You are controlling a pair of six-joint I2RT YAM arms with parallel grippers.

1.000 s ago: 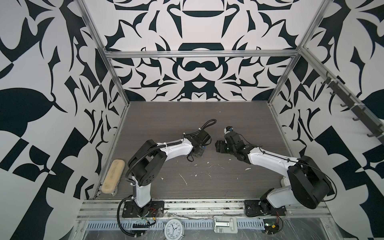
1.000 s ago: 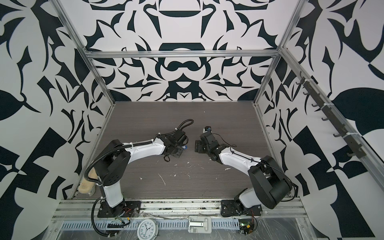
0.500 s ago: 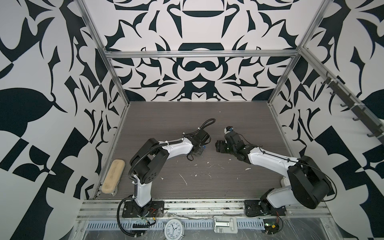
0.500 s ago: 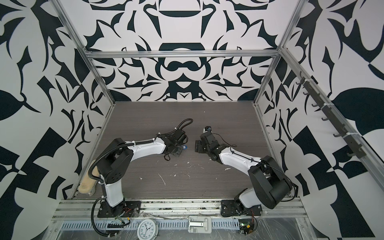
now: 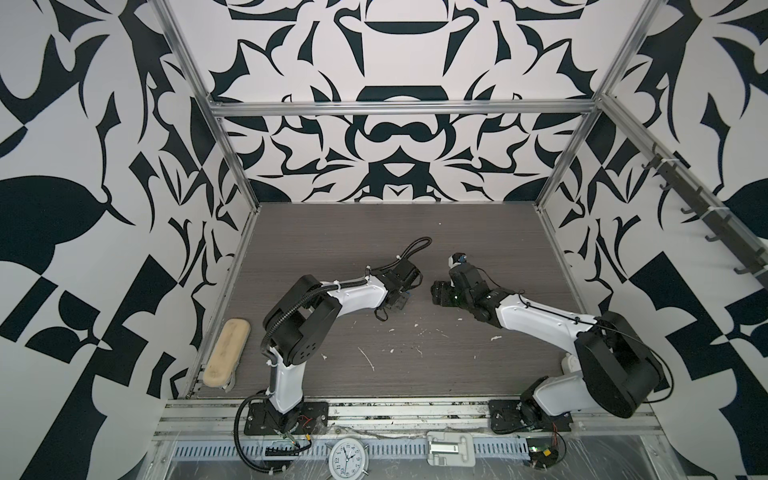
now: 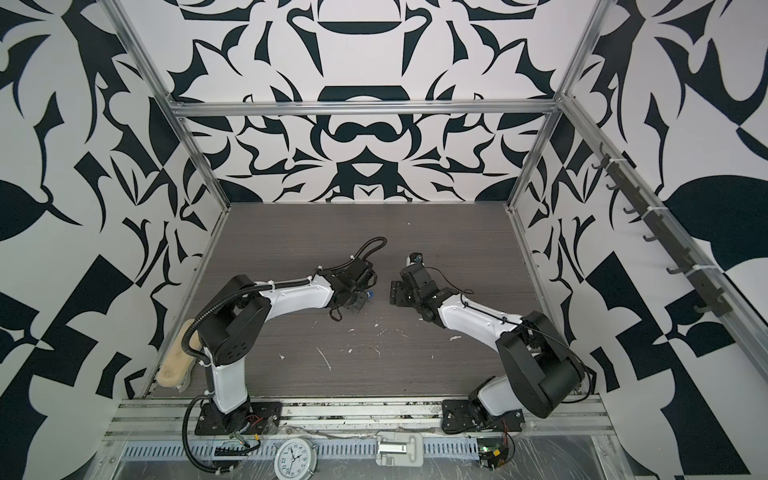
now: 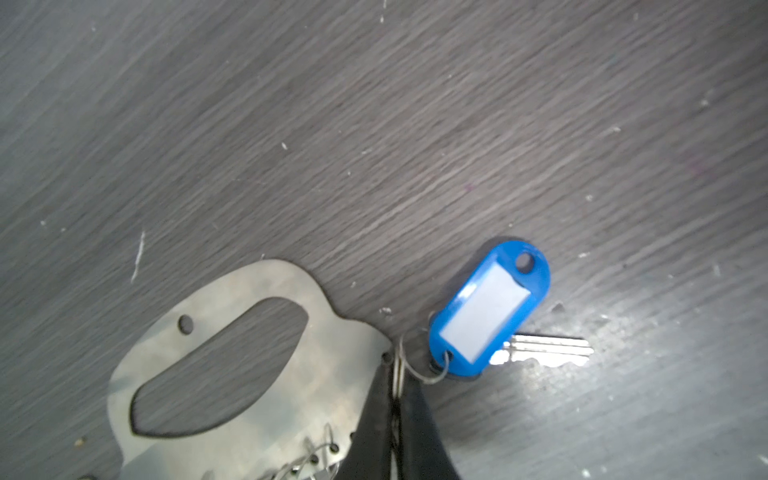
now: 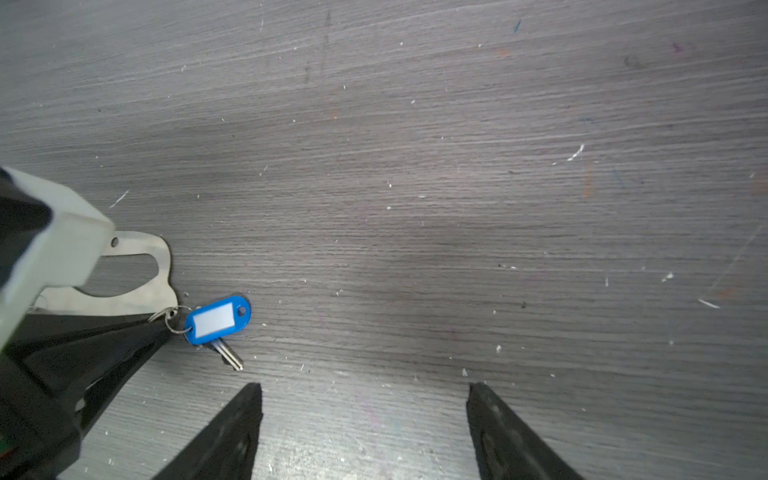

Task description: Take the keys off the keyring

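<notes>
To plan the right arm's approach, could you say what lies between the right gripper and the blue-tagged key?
Nothing but bare, specked table separates right gripper from key, per right wrist view.

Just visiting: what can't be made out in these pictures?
- The keyring: curved edge cut off by the left wrist frame; in the right wrist view the left gripper body covers much of it.
- The key: head hidden under the blue tag.
- The small ring: partly hidden between the fingertips.
- Both top views: the left arm covers the keyring.
</notes>
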